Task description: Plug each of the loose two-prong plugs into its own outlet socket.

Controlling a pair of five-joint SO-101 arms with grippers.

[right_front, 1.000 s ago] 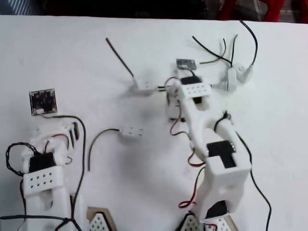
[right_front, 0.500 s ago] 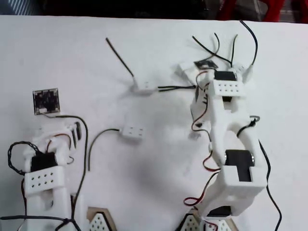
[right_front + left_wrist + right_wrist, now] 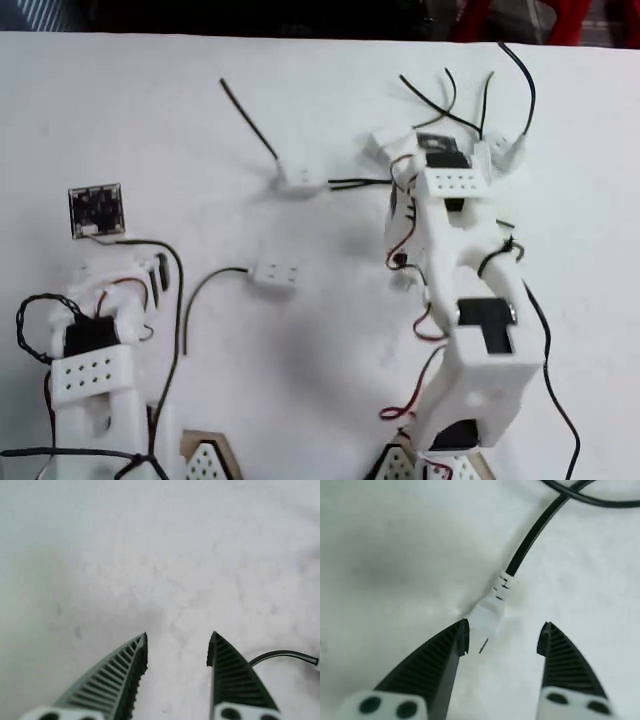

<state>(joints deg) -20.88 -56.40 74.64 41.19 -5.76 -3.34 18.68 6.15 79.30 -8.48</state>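
Small white plug (image 3: 487, 616) flat on desk (image 3: 150, 100), far right, black cord (image 3: 535, 530) trailing off. Right gripper (image 3: 504, 635) spread wide around it, plug just beside one finger, not pinched yet. Prob. light, hard plastic, a bit slick; cord looks springy (could twist plug in the grasp). Best taken across the body, not by cord. Left gripper (image 3: 178, 642) also parted, over bare desk, near left. Outlet socket (image 3: 275, 274) waiting mid-desk.

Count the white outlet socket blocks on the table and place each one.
2. The far socket block lies mid-table, left of the right arm. The near socket block lies closer to the arm bases, between the two arms. The right arm may hide others.
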